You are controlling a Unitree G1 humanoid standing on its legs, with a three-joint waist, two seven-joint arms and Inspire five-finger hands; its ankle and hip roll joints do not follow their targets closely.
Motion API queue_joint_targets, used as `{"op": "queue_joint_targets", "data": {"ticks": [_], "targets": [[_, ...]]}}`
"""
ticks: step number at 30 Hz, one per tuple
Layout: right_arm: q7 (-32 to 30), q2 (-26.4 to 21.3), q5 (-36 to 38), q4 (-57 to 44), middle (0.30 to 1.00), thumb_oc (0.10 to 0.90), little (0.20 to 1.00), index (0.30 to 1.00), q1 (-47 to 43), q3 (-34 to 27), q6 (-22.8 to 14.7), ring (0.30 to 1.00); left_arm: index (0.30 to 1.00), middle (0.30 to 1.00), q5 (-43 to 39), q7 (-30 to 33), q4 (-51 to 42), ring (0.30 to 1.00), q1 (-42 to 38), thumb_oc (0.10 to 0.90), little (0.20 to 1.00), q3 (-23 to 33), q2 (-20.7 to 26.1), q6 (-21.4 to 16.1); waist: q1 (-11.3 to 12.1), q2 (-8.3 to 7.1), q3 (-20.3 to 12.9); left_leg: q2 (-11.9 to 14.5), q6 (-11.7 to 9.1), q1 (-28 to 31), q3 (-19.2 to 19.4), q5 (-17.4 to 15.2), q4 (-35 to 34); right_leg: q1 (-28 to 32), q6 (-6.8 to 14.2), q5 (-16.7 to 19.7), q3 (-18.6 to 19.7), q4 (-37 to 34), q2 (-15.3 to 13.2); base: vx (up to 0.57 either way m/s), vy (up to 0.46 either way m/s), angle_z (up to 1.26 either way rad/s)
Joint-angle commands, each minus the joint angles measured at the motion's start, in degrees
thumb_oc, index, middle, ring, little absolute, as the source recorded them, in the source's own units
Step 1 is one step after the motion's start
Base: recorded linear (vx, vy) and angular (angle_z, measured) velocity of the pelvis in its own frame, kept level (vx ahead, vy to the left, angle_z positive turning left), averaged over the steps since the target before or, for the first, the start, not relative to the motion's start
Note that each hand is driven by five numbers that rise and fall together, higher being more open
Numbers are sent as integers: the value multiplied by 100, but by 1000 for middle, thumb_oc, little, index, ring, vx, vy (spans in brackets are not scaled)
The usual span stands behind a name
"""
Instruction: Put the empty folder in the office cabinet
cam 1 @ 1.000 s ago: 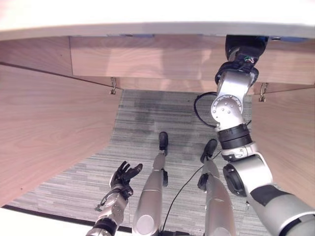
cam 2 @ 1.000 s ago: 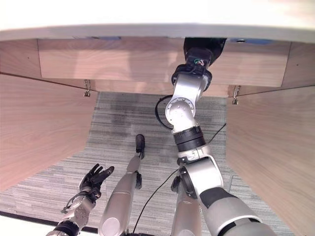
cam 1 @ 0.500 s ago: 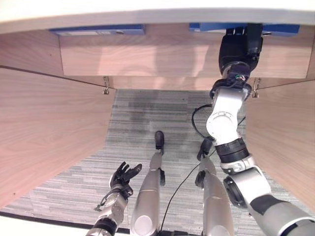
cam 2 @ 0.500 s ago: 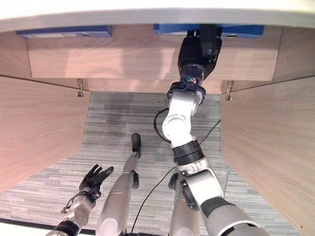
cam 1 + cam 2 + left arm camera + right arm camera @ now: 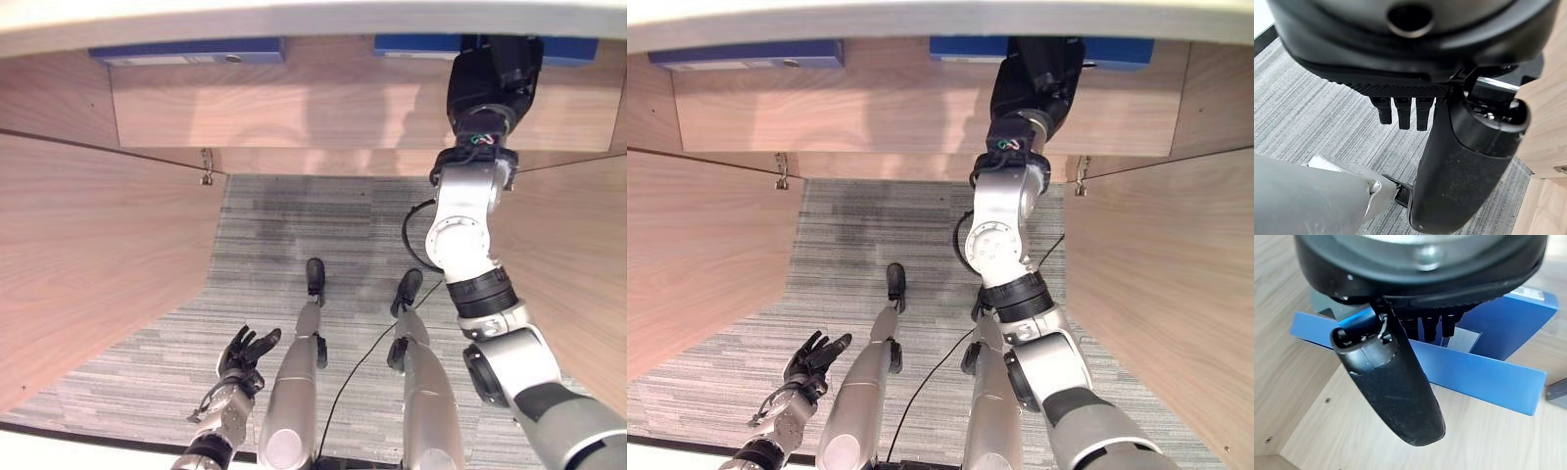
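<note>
A blue folder [image 5: 1488,377] lies on the wooden cabinet shelf [image 5: 1376,440], its spine part standing up behind. In the eye views it shows as a blue strip [image 5: 416,43] at the top right. My right hand [image 5: 490,73] reaches up to it. In the right wrist view its thumb [image 5: 1396,387] is straight and its fingers [image 5: 1425,325] point at the folder without closing on it. A second blue folder [image 5: 186,51] rests on the shelf at the left. My left hand [image 5: 243,352] hangs low over the carpet, fingers spread and holding nothing.
The cabinet's wooden doors stand open at the left [image 5: 88,255] and at the right [image 5: 578,264]. A wooden front panel [image 5: 294,108] runs under the shelf, below a white top edge [image 5: 294,15]. Grey striped carpet [image 5: 284,225] lies between the doors.
The whole picture has shifted, bringing both blue folders into view. My right forearm has swung a little to the right, with the hand still up at the shelf. The left hand has not moved.
</note>
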Motion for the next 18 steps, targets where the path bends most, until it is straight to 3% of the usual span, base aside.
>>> {"op": "queue_joint_targets", "data": {"ticks": [1, 5, 8, 18], "targets": [[346, -121, -575, -328, 900, 800, 900, 900, -726, 70, -176, 900, 900, 900, -50, 192, 69, 900, 515, 800, 900, 98, 451, 2, -67, -206, -144, -246, -148, -148, -187, -788, 440, 148, 226, 55, 55, -854, 118, 0, 0, 0], [383, -135, -468, -148, 900, 800, 900, 900, -770, 258, -39, 900, 900, 900, -88, 190, 75, 900, 513, 800, 900, 124, 478, 7, -66, -213, -128, -241, -153, -131, -173, -758, 396, 145, 226, 68, 54, -867, 125, 0, 0, 0], [465, -305, -431, -38, 900, 800, 900, 900, -589, 625, 300, 900, 900, 900, -79, 152, 141, 900, 447, 800, 900, 127, 482, 69, -102, -256, -95, -231, -155, -121, -177, -745, 391, 144, 220, 81, 60, -865, 129, 0, 0, 0], [711, -171, -421, 72, 900, 800, 900, 900, -21, 1300, 942, 900, 900, 900, 34, 182, 115, 900, 271, 800, 900, 115, 431, 132, -82, -271, -31, -238, -155, -141, -187, -684, 344, 126, 214, 114, 29, -886, 129, 0, 0, 0]]}}
